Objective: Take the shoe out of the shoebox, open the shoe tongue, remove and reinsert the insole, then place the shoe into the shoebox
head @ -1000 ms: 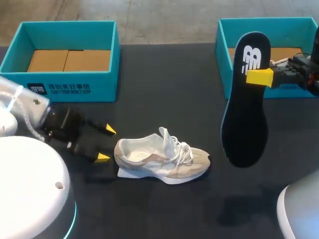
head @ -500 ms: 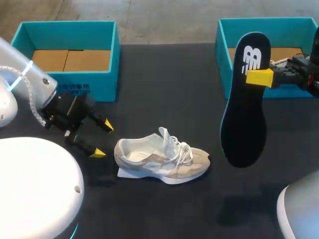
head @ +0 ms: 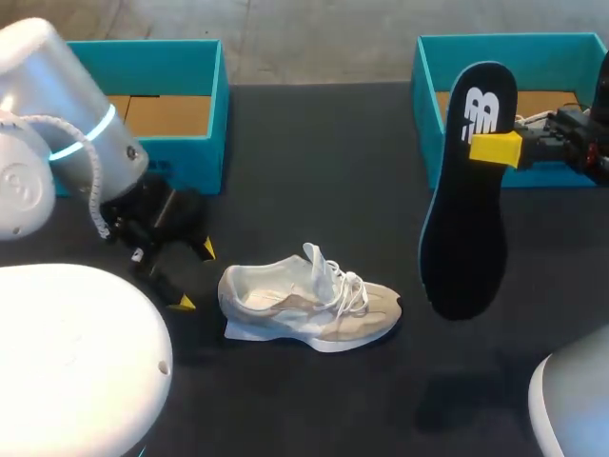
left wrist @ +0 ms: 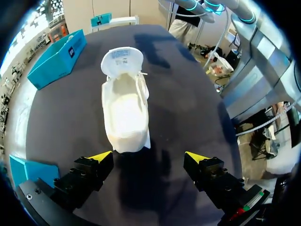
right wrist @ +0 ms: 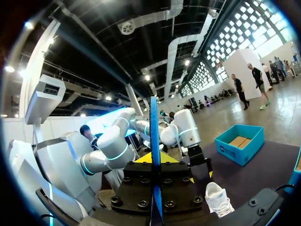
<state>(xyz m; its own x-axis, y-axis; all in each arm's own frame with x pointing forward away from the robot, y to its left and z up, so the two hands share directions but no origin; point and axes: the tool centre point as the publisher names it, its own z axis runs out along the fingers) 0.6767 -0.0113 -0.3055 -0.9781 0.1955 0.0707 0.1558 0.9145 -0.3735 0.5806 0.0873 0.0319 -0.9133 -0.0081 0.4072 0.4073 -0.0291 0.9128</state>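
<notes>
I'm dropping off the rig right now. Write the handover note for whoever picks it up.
Left gripper: open, empty, just behind the heel of the shoe.
Right gripper: shut on the insole, held upright above the table, in front of the right shoebox.
Shoe: on the table, out of the box.
Done: shoe taken out, insole removed.
Left: reinsert the insole, place the shoe into the shoebox.

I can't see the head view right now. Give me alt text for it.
The right tool holds the black insole on end above the table, before the right teal shoebox. The pale shoe stands on its sole mid-table, toe toward the right. The open left tool sits just behind its heel, not touching, near the left teal shoebox.
</notes>
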